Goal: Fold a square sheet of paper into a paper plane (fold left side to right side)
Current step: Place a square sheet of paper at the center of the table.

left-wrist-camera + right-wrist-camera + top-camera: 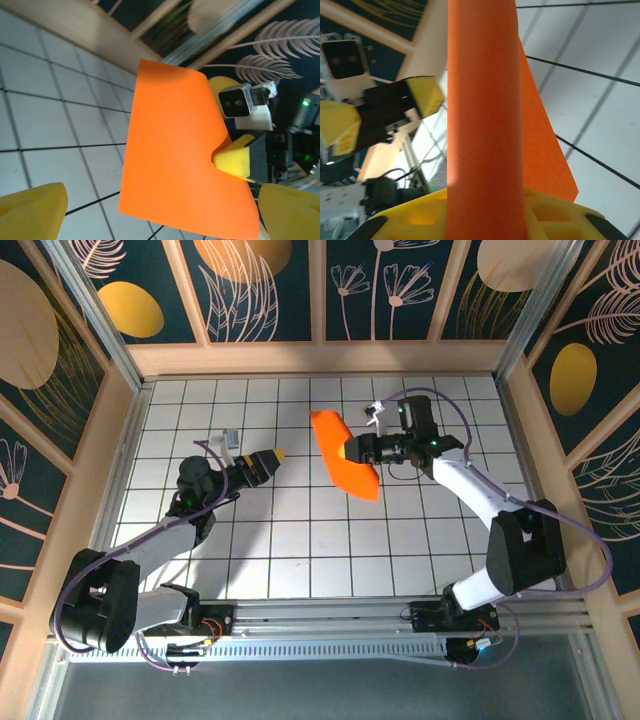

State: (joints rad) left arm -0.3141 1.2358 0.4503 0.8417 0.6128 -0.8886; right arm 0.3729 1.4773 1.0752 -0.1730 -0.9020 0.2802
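**Item:** sheet [343,462], orange, one piece.

**Location:** The sheet is hanging clear of the worktop [270,540], right of centre and towards the far half.

**Condition:** It is curling over in a loose, rounded bend. The right wrist view is showing a soft spine rather than a pressed crease.

**Holder:** The right end effector [356,450] is pinching the sheet at one long edge, with its pads closed on the paper. Whether both layers are sitting between the pads cannot be told.

**Other:** The left end effector [274,457] is standing apart to the sheet's left. Its fingers [32,210] are spreading wide and gripping nothing.

**Risks, as judged:**
- With only one pinch point holding it, the thin paper is likely to be sagging or swinging, so the edges may be drifting out of line before any crease is pressed.
- If the sheet is laid down while curled, the bend may be springing open or creasing askew.
- If the pinch is catching a single layer, the other may be slipping free.
- A reach by the left end effector may be knocking the free edge.

**Orientation:** In the top view the long axis is running diagonally. The far end is pointing away and left, and the near end towards the bases and right. The rounded bend is running along that axis.
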